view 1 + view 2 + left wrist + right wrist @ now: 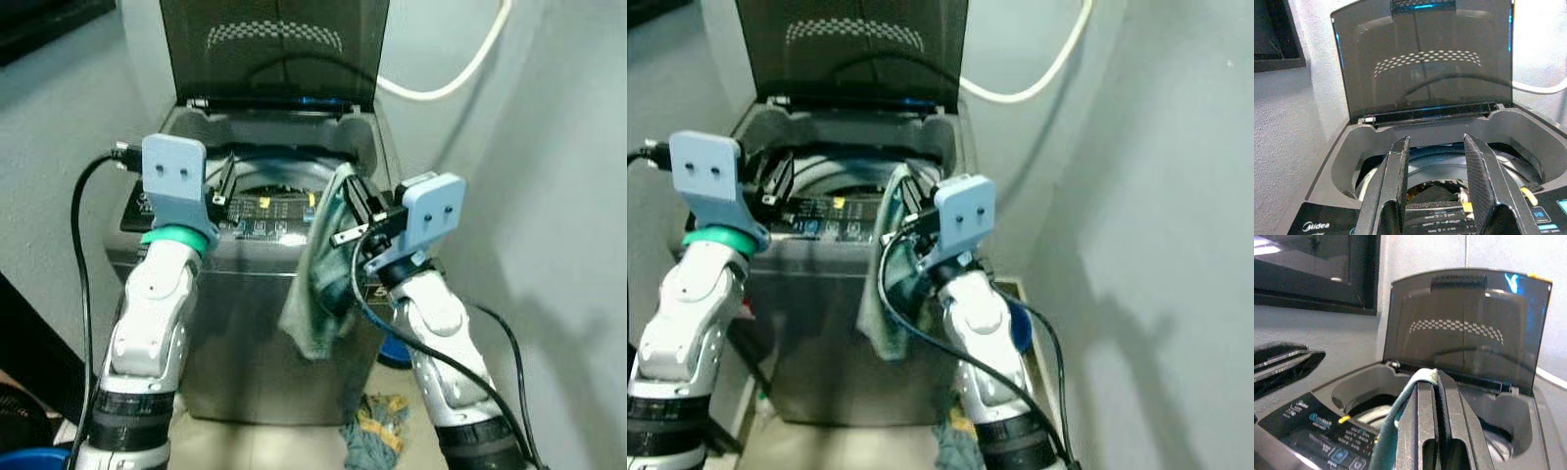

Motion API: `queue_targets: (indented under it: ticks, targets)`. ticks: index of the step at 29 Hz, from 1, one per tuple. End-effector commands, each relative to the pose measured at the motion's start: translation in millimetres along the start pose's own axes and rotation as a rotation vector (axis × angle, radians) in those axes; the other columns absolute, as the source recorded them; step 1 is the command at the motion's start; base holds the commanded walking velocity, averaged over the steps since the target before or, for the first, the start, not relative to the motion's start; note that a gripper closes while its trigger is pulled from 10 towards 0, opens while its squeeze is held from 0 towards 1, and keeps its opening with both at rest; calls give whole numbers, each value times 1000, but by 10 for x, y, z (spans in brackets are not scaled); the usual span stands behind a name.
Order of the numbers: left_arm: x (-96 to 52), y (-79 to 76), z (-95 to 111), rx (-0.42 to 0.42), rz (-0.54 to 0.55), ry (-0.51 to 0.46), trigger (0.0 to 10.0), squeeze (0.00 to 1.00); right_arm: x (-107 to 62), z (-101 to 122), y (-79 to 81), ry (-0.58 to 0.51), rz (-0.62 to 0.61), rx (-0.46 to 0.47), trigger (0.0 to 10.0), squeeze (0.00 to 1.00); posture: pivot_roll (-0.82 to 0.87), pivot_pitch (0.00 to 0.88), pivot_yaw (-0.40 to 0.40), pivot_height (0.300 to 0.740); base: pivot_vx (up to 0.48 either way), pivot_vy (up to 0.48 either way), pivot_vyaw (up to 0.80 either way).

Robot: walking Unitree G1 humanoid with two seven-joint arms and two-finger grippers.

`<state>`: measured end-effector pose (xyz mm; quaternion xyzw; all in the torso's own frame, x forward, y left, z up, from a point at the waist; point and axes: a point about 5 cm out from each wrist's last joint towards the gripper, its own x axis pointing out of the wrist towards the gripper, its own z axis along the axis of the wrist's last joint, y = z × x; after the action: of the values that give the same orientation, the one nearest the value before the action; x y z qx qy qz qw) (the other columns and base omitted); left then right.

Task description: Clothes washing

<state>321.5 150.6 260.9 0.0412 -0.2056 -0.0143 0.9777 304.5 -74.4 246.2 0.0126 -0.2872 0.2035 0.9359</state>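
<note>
A grey top-load washing machine [245, 323] stands before me with its dark lid [274, 44] raised. My right gripper [355, 192] is shut on a grey-green cloth [321, 269], which hangs down the machine's front from the drum opening's right edge. In the right wrist view the cloth [1400, 416] is pinched between the shut fingers [1432, 416]. My left gripper [223, 186] hovers open above the control panel [260, 217] at the opening's left side. Its fingers [1396, 191] frame the drum [1435, 171] in the left wrist view.
More cloth [377, 431] lies on the floor at the machine's right foot, beside a blue object [394, 351]. A white hose [460, 73] runs along the wall behind. Walls close in on both sides. A blue basin rim [29, 458] shows at the lower left.
</note>
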Motion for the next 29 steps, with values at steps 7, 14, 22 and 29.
queue_targets:
  ticks: [7, 14, 22, 29]
  targets:
    - [-19, -49, 4, 16, -5, -4, 10000, 0, -22, -14, -14, 15, -2, 20, 10000, 0, 103, 0, 39, 740, 480, 0, 0]
    - [-16, -65, -15, 20, -10, 5, 10000, 0, -27, -22, -32, 20, -13, 14, 10000, 0, 103, 0, 39, 740, 435, 0, 0]
    - [-13, -116, -32, -1, -53, 27, 10000, 0, -38, -23, -70, 23, -31, 3, 10000, 0, 96, 0, 43, 740, 0, 0, 0]
    - [-18, -143, -29, -7, -66, 23, 10000, 0, -45, -25, -79, 26, -33, -1, 10000, 0, 95, 0, 43, 740, 0, 0, 0]
